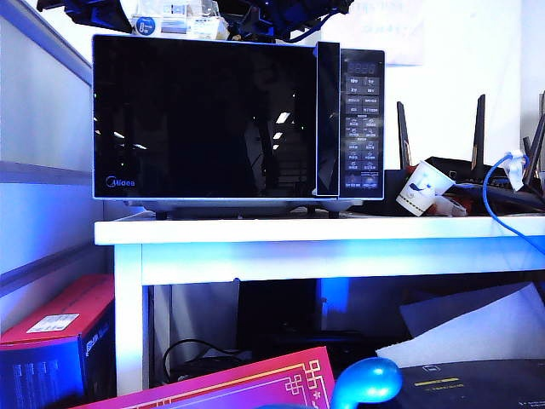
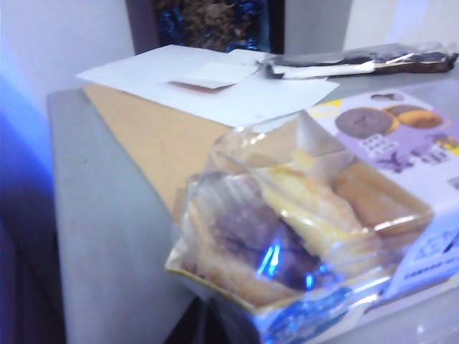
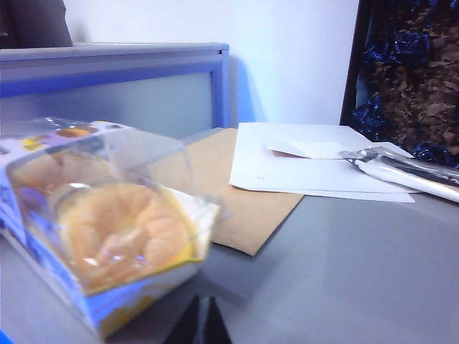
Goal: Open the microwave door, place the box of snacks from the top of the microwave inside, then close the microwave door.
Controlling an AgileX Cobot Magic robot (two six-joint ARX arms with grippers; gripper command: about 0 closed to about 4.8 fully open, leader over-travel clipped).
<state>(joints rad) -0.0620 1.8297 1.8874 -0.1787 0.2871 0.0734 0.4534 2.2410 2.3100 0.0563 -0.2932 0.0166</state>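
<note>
Both grippers sit up on the microwave's top with their jaws together, holding nothing.

Exterior view: the microwave (image 1: 238,119) stands on a white table (image 1: 324,232), toward its left end. Its door (image 1: 204,118) is shut, glossy and black, with the handle strip beside the button panel (image 1: 362,123). The box of snacks (image 1: 174,24) rests on the roof near the left front edge, with dark arm parts on either side of it. A paper cup (image 1: 423,188) lies tilted on the table to the right of the oven.

Left wrist view: the box (image 2: 308,222) fills the near field on the grey roof, clear lid over pale pastries. Dark closed fingertips show at the bottom edge.

Right wrist view: the right gripper (image 3: 199,322) shows closed dark tips just beside the box (image 3: 100,215), apart from it. Papers (image 3: 315,165) lie further back on the roof.

My judgement: the door is not yet opened, so the box should stay put. Closed tips this near could nudge the light box off the front edge, and an arm dropping to the handle could clip it.
</note>
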